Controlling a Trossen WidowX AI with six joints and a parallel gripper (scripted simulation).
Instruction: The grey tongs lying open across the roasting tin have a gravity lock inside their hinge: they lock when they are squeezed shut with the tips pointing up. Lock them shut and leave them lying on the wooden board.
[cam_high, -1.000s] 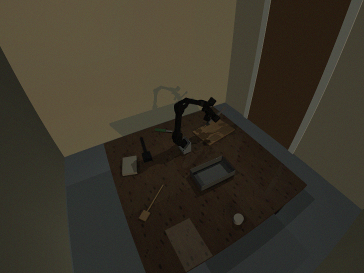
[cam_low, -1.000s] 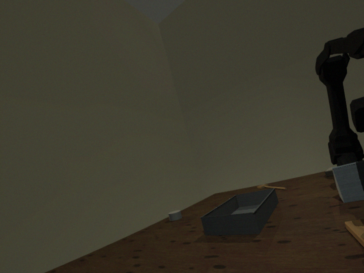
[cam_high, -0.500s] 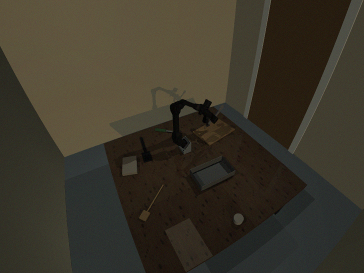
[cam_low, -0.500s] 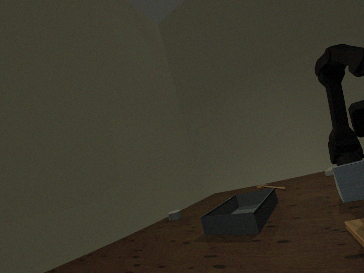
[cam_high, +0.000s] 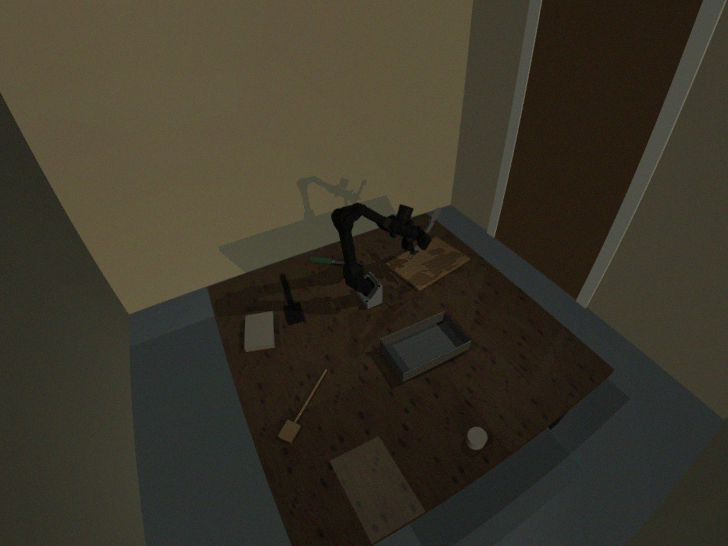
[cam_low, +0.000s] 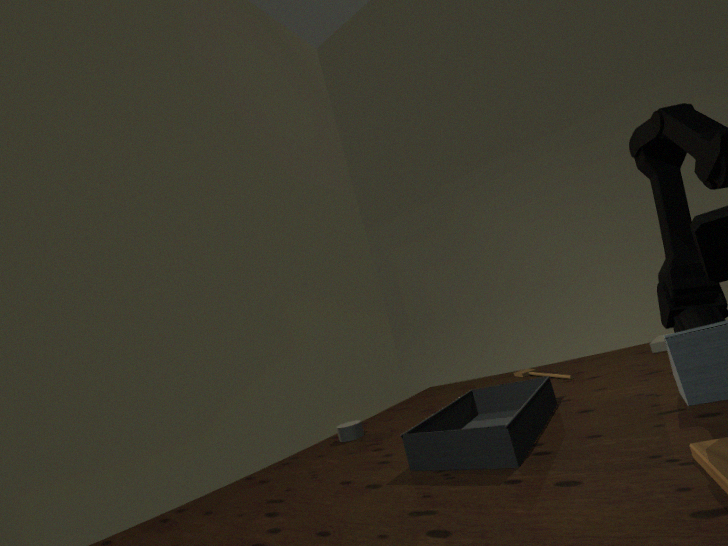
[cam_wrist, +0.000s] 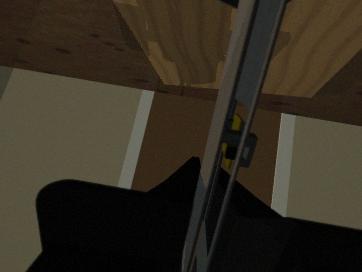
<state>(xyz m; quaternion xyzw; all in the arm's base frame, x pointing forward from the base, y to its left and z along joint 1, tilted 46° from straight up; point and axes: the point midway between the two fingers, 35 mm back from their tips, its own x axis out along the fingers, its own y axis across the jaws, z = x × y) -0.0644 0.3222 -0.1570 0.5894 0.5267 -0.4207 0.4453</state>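
Note:
The grey tongs are held steeply above the wooden board, one end high and the other lower. The raised end looks like the tips, though this is dim. My gripper is shut on the tongs, whose two arms lie close together. Whether the hinge lock is engaged cannot be seen. In the exterior view the gripper and tongs are out of frame. The roasting tin stands apart from the board, with no tongs on it.
A white block, a black spatula, a green-handled tool and a wooden mallet lie left of the tin. A pale mat and a white cylinder are near the front edge.

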